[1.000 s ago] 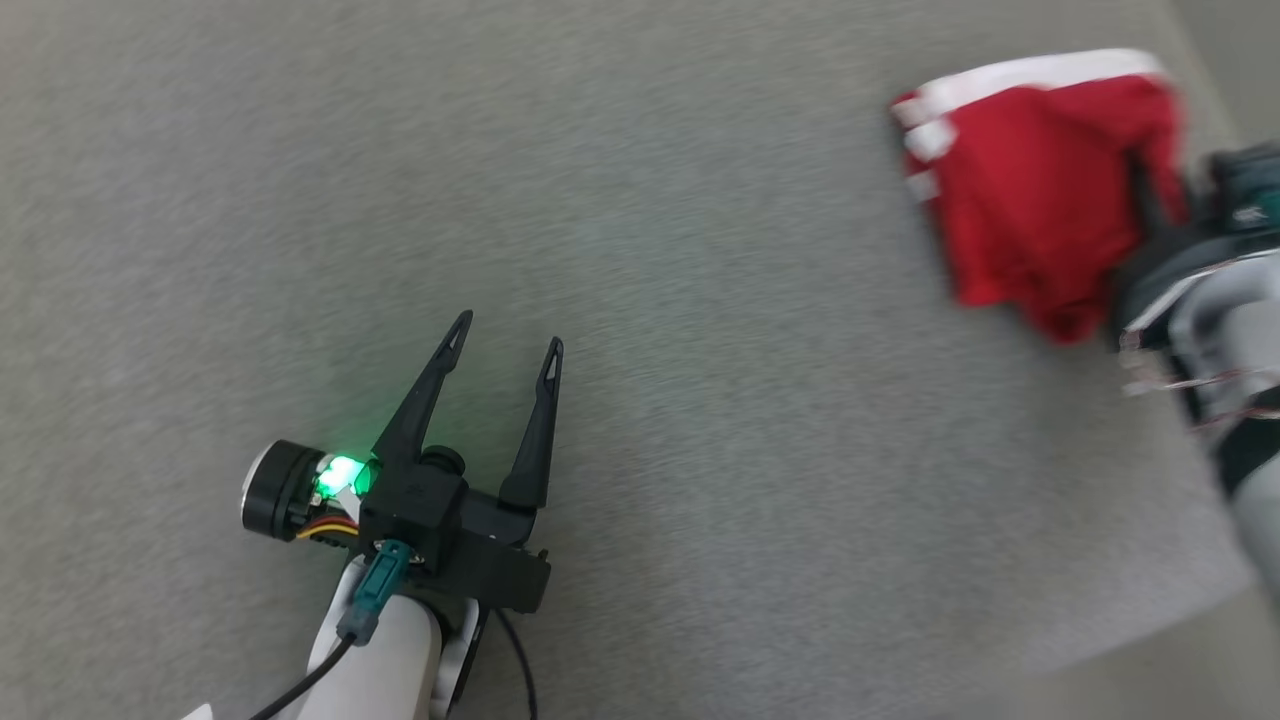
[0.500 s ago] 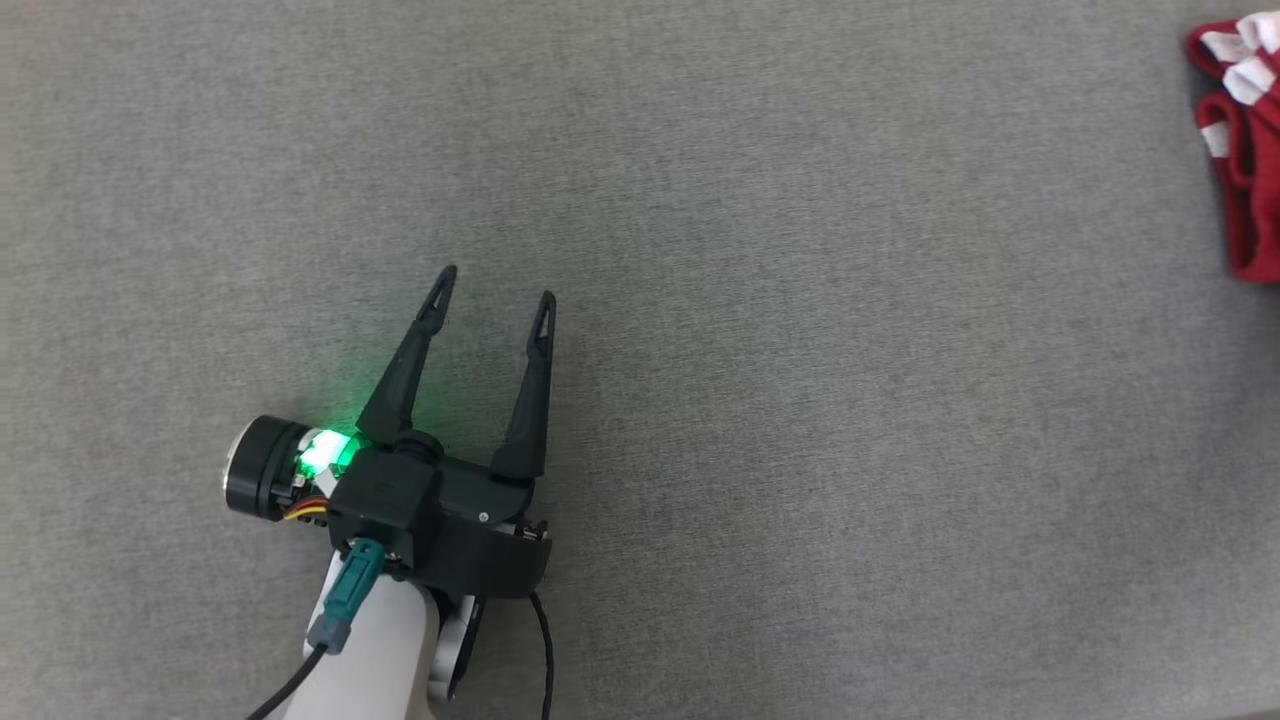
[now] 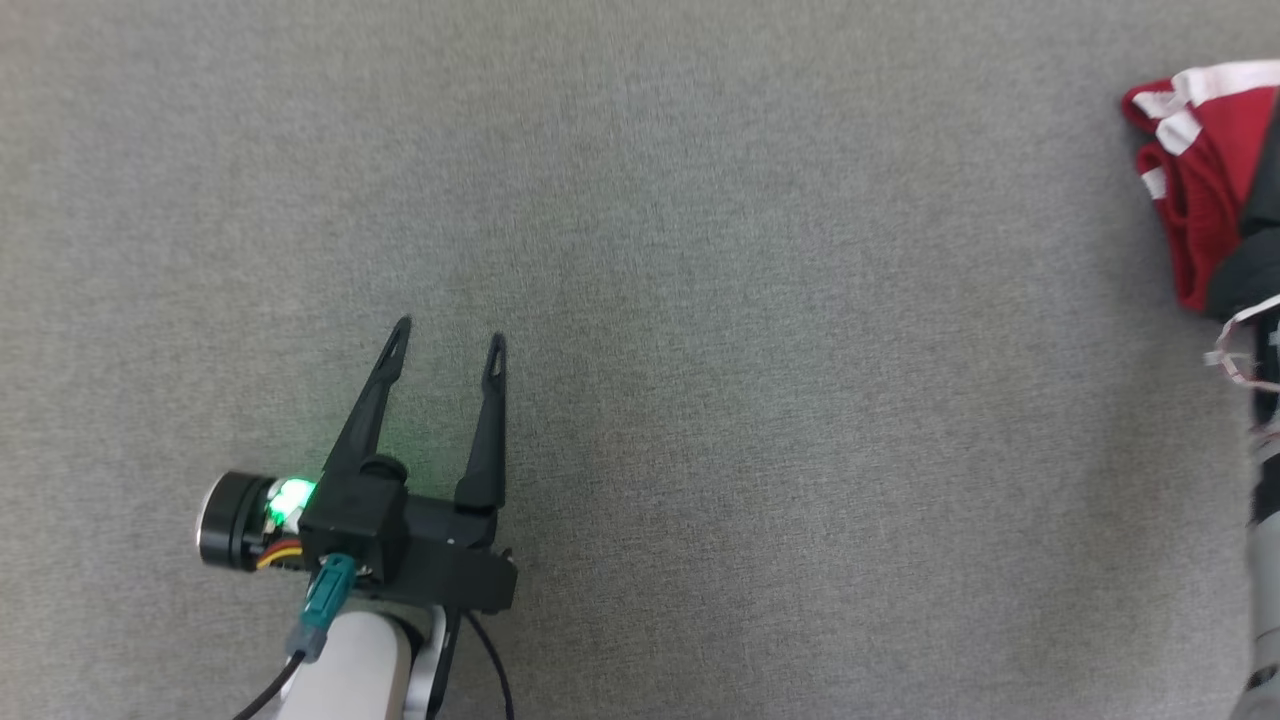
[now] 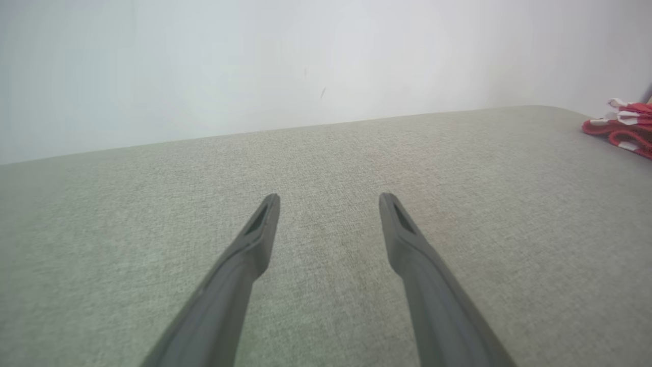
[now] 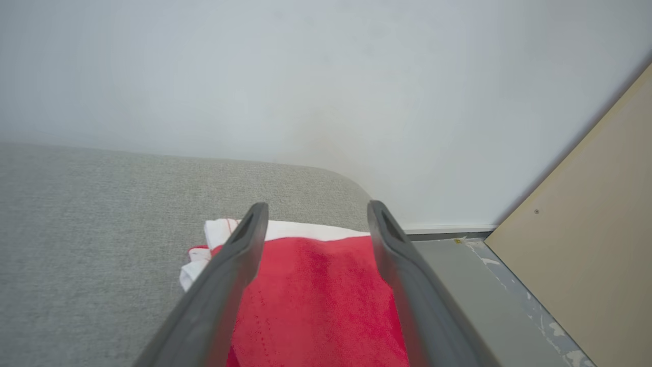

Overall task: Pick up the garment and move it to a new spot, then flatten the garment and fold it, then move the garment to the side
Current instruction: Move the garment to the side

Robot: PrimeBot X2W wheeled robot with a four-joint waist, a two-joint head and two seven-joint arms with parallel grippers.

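The garment, red cloth with white stripes, lies folded at the far right end of a grey fabric surface, close to its rounded corner. In the right wrist view, the right gripper is directly over the garment with its two dark fingers spread wide. Red cloth shows in the gap between them and nothing is pinched there, but I cannot tell whether the fingers touch the fabric. In the head view, the right arm's dark wrist covers the garment's lower right part. The left gripper is well apart from the garment, over bare grey fabric at the lower left, with its fingers wide open and empty. Its own camera shows the left gripper pointing toward a pale wall, with the garment at the right edge.
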